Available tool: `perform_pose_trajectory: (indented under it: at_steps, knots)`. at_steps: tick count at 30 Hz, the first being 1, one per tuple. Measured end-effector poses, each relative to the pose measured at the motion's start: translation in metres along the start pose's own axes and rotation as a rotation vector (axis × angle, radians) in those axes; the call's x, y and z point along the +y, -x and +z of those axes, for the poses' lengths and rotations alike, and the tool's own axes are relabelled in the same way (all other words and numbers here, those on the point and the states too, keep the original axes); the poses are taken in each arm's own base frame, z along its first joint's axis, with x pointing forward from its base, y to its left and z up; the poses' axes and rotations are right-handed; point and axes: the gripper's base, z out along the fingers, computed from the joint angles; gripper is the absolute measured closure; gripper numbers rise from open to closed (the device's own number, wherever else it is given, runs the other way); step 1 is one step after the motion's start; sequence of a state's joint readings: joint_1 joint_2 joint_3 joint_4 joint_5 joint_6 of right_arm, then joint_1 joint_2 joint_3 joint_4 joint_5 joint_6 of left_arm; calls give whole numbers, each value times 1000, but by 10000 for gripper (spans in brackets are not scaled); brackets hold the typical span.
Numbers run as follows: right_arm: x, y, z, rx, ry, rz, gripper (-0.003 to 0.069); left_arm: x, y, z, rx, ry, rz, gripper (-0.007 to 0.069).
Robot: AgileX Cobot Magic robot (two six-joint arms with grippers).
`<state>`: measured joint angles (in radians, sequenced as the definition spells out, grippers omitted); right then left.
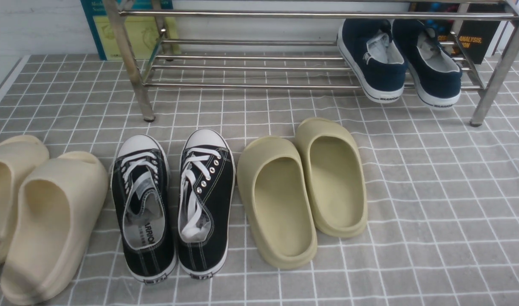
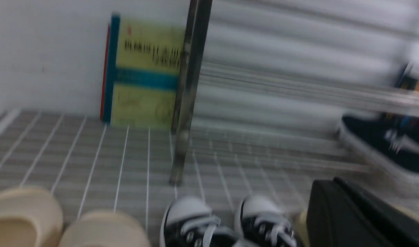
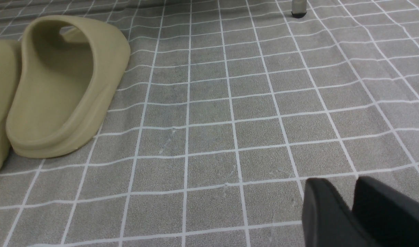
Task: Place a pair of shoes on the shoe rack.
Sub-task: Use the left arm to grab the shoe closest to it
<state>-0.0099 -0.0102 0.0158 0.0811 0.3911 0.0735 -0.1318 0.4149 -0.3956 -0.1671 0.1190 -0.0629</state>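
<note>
Two black canvas sneakers with white laces and toe caps, the left one [image 1: 142,208] and the right one [image 1: 206,199], stand side by side on the checked cloth, toes toward the silver shoe rack [image 1: 259,85]. In the blurred left wrist view their toe caps [image 2: 188,219] [image 2: 264,216] lie below and beside my left gripper [image 2: 327,183], whose black fingers lie together and hold nothing. My right gripper [image 3: 336,183] is part open and empty, low over bare cloth to the right of the olive slides. Neither gripper shows plainly in the front view.
Olive slides [image 1: 276,204] [image 1: 333,178] lie right of the sneakers, cream slides [image 1: 51,225] [image 1: 8,178] left. Two navy slip-ons [image 1: 372,59] [image 1: 433,59] sit on the rack's right end. Books [image 1: 131,29] [image 1: 476,42] lean on the wall behind. The rack's legs [image 1: 136,72] [image 1: 495,76] stand on the cloth.
</note>
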Motion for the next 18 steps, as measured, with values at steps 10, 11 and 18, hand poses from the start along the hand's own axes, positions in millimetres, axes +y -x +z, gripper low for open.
perform_pose_trajectory:
  at_steps: [10, 11, 18]
  knots:
    - [0, 0, 0, 0, 0, 0, 472, 5, -34, 110, 613, 147, -211, 638]
    - [0, 0, 0, 0, 0, 0, 470, 4, -36, 119, 687, 160, -222, 638]
    - [0, 0, 0, 0, 0, 0, 457, 4, -57, 179, 1146, 232, -231, 627]
